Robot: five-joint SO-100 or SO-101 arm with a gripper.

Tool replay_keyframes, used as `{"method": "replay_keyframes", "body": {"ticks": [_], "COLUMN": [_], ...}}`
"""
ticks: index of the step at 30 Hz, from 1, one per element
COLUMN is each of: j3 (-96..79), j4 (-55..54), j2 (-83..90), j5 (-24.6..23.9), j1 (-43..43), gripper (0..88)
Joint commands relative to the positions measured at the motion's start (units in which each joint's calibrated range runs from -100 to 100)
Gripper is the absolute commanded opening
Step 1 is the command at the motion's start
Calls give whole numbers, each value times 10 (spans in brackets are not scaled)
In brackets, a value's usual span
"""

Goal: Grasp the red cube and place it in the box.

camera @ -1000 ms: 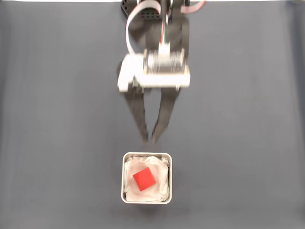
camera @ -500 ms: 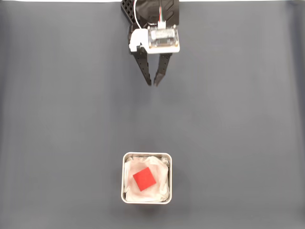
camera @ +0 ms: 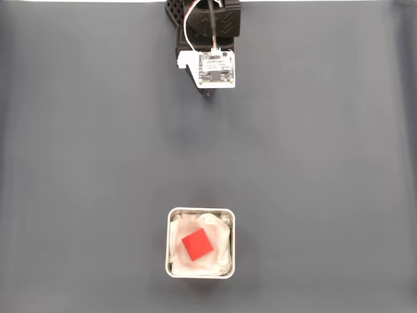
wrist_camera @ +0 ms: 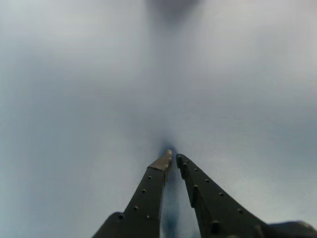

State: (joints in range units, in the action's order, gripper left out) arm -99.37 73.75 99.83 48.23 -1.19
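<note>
The red cube [camera: 197, 246] lies inside the box [camera: 171, 225], a small silver tin with white paper lining, near the bottom centre of the fixed view. My gripper [camera: 208, 94] is far from it at the top centre, folded back against the arm base, mostly hidden under the white wrist board. In the wrist view the two black fingers [wrist_camera: 148, 193] meet at their tips, so the gripper [wrist_camera: 173, 157] is shut with nothing between them, pointing at bare grey mat.
A dark grey mat [camera: 326, 163] covers the whole table. The black arm base [camera: 203, 16] stands at the top edge. A thin white strip runs along the top border.
The arm has pulled back from just above the box to the top of the fixed view, and the fingers have closed. The cube stays in the box.
</note>
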Motion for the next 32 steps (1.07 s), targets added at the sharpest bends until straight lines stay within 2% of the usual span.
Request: {"method": "replay_keyframes", "body": {"ticks": [1, 32], "j3": [-5, -5], "j4": [20, 22], "j2": [2, 2], "j5": [0, 12], "j1": [-3, 5], "gripper": [0, 19]}}
